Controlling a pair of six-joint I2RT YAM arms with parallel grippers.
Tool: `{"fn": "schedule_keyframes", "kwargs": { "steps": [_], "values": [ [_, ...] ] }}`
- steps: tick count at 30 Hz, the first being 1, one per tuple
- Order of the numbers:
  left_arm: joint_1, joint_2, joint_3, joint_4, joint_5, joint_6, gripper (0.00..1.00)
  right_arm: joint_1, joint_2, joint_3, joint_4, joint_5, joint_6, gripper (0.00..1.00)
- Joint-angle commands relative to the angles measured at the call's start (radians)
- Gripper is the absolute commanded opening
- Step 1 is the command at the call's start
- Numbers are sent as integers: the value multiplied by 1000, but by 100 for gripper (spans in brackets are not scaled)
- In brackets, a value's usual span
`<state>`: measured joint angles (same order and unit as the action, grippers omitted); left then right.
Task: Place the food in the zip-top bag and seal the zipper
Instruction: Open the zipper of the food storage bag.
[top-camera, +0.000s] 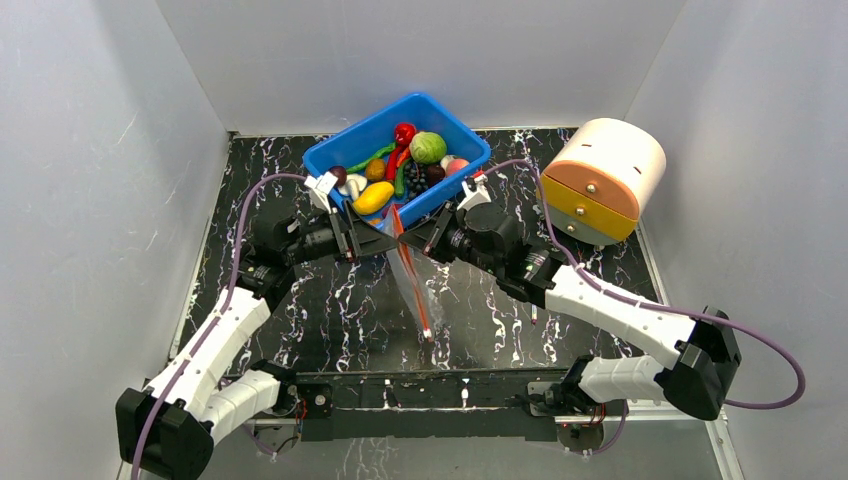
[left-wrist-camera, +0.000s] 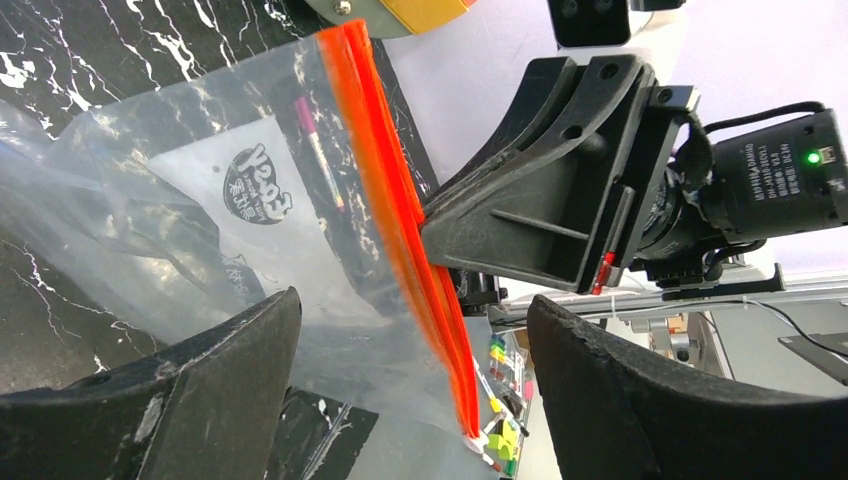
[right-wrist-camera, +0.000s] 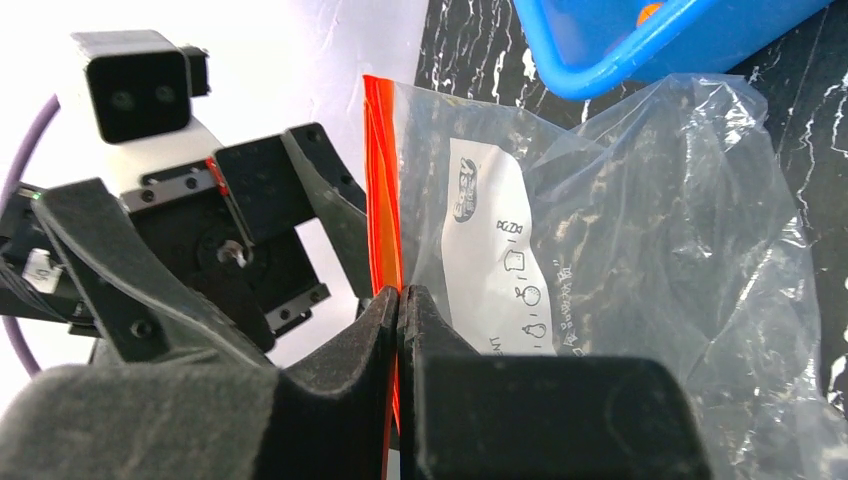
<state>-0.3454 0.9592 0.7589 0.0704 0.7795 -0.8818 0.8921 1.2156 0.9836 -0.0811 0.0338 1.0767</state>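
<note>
Right wrist view: right pincer clamped on the zipper. Left wrist view: left pincer apart, bag between its fingers. From above, food lies in the tub on a black counter, white walls around.

The zip-top bag is clear, its zipper orange-red; beside it the tub is blue, the worktop black with white veins.
</note>
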Motion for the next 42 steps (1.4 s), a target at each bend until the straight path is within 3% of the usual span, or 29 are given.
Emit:
{"fn": "schedule_keyframes", "kwargs": {
  "steps": [1,15,24,34,42],
  "values": [
    [-7,1,-19,9,30,33,82,5,-2,5,131,45,68,0],
    [-11,36,-51,-48,-7,115,82,5,45,2,114,34,101,0],
    [-13,61,-28,-123,-66,178,74,5,37,-4,73,41,97,0],
    [-14,42,-58,-9,15,89,81,7,50,9,81,50,103,0],
    [-21,81,-48,-21,-17,81,78,7,65,25,86,48,101,0]
  ]
}}
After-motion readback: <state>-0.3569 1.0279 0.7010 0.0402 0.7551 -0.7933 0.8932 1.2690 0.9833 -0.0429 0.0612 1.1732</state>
